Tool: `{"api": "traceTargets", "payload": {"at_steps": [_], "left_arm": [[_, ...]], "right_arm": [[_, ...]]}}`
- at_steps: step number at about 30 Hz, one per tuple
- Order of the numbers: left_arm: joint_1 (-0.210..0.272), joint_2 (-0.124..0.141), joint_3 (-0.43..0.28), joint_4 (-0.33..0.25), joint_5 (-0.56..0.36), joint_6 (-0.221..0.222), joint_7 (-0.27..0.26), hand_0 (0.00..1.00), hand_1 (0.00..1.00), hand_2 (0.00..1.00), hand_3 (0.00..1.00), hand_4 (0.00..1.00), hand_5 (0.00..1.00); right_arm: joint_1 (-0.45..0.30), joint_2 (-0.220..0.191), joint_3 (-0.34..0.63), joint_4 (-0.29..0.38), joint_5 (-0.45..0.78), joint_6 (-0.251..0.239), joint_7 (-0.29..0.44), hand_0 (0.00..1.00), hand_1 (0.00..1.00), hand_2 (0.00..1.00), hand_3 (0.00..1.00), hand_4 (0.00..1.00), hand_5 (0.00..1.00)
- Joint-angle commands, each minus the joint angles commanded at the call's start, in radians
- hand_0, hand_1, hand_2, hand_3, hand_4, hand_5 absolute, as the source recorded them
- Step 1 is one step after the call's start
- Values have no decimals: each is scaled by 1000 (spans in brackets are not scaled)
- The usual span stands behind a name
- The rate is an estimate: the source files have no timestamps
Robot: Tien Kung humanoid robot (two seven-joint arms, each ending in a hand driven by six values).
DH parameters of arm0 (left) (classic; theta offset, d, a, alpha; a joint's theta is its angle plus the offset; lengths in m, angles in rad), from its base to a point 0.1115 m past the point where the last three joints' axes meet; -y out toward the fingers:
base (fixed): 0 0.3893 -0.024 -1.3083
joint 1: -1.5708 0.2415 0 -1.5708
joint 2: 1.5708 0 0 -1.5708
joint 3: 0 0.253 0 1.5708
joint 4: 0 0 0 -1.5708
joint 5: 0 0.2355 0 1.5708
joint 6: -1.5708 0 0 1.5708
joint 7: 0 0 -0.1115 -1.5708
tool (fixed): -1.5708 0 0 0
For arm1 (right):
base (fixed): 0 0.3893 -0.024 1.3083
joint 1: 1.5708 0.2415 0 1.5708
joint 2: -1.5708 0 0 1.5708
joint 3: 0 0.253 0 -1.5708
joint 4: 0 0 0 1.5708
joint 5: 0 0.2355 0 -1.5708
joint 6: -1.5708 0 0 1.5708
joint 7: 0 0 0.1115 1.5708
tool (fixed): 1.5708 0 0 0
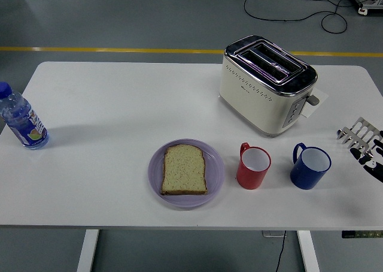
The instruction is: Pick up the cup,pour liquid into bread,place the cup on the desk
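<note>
A slice of bread (185, 169) lies on a lilac plate (157, 182) near the table's front middle. Just right of the plate stands a red cup (252, 166) with a white inside, its handle turned to the far left. A blue cup (310, 166) stands right of the red one, handle also at the far left. My right hand (361, 136) comes in at the right edge, a short way right of the blue cup, black fingers spread and holding nothing. My left arm is out of view.
A cream and chrome toaster (267, 84) stands behind the cups, with a white card by its right side. A plastic water bottle (21, 120) with a blue cap stands at the far left. Cables lie on the floor beyond the table.
</note>
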Motion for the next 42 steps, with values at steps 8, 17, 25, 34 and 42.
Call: {"api": "traceTargets", "payload": {"at_steps": [8, 17, 25, 34, 42], "left_arm": [[3, 0, -7, -1, 6, 0, 0, 649, 611, 606, 528, 300, 744], [3, 4, -20, -1, 14, 1, 0, 650, 609, 606, 527, 300, 742], [5, 3, -21, -1, 14, 1, 0, 648, 609, 606, 527, 301, 741], [12, 2, -25, -1, 14, 1, 1, 648, 609, 606, 527, 301, 740], [16, 1, -33, -1, 14, 1, 1, 648, 609, 603, 528, 301, 739]], "right_arm": [[-19, 5, -62, -6, -7, -1, 4, 953, 905, 966, 998, 998, 136], [11, 27, -133, -62, -40, -52, 12, 956, 906, 966, 998, 998, 134], [37, 38, -170, -87, -57, -71, 17, 955, 906, 966, 998, 998, 135], [71, 55, -219, -117, -82, -107, 26, 954, 903, 966, 998, 998, 133], [103, 70, -244, -173, -72, -141, 42, 955, 902, 968, 998, 998, 131]]}}
